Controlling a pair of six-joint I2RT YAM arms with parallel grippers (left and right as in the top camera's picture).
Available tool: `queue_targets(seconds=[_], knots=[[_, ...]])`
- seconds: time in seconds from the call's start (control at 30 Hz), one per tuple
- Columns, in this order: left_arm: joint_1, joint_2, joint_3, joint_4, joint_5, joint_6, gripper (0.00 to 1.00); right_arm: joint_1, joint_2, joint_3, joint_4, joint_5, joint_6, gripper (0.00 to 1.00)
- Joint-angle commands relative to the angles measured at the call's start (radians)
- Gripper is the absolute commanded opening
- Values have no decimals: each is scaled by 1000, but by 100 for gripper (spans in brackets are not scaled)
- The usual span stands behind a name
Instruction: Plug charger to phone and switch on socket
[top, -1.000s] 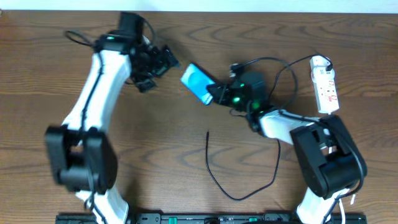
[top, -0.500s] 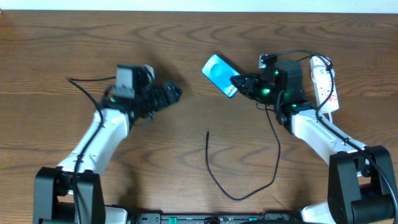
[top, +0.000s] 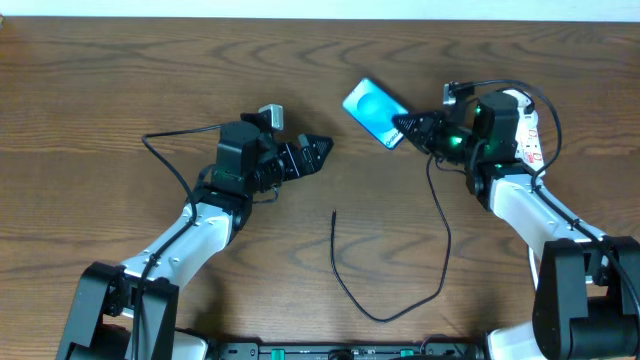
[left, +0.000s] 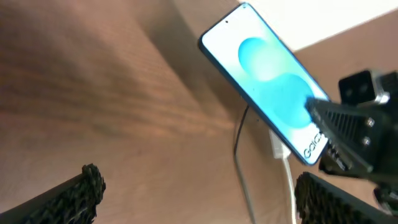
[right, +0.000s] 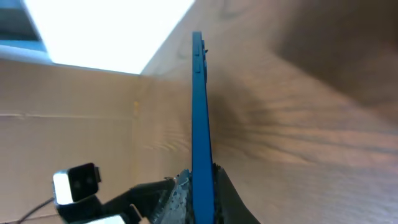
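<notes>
The phone (top: 372, 110), its blue screen lit, is held off the table by its lower end in my right gripper (top: 408, 127), which is shut on it. In the right wrist view the phone (right: 199, 106) stands edge-on between the pads of the right gripper (right: 200, 190). My left gripper (top: 318, 150) is open, a little left of the phone with its fingers pointing toward it. In the left wrist view the phone (left: 267, 93) fills the upper right, above the open left gripper (left: 199, 193). The charger (top: 345, 285) lies loose on the table, its tip (top: 333, 213) free. The socket (top: 531, 148) is mostly hidden behind my right wrist.
The charger cable loops from near the front edge up toward my right arm. A white lead (left: 287, 180) and a thin dark cable (left: 239, 143) run over the wood below the phone. A pale wall borders the table's far edge.
My left arm has swung down and right, bringing its open gripper close to the phone. My right gripper has carried the phone further right. The charger has not moved.
</notes>
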Motion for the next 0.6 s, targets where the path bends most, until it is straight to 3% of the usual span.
queue_targets(seconds=[0.0, 0.2, 0.33, 0.57], knots=[[0, -18, 9, 58, -29, -47, 99, -5, -24, 7, 92, -49, 94, 1], [0, -18, 9, 126, -151, -138, 98, -5, -19, 7, 146, -14, 154, 1], [0, -9, 9, 205, -158, -138, 98, -4, -17, 7, 157, 8, 174, 1], [0, 77, 9, 361, -146, -248, 98, 11, 25, 7, 261, -12, 253, 1]])
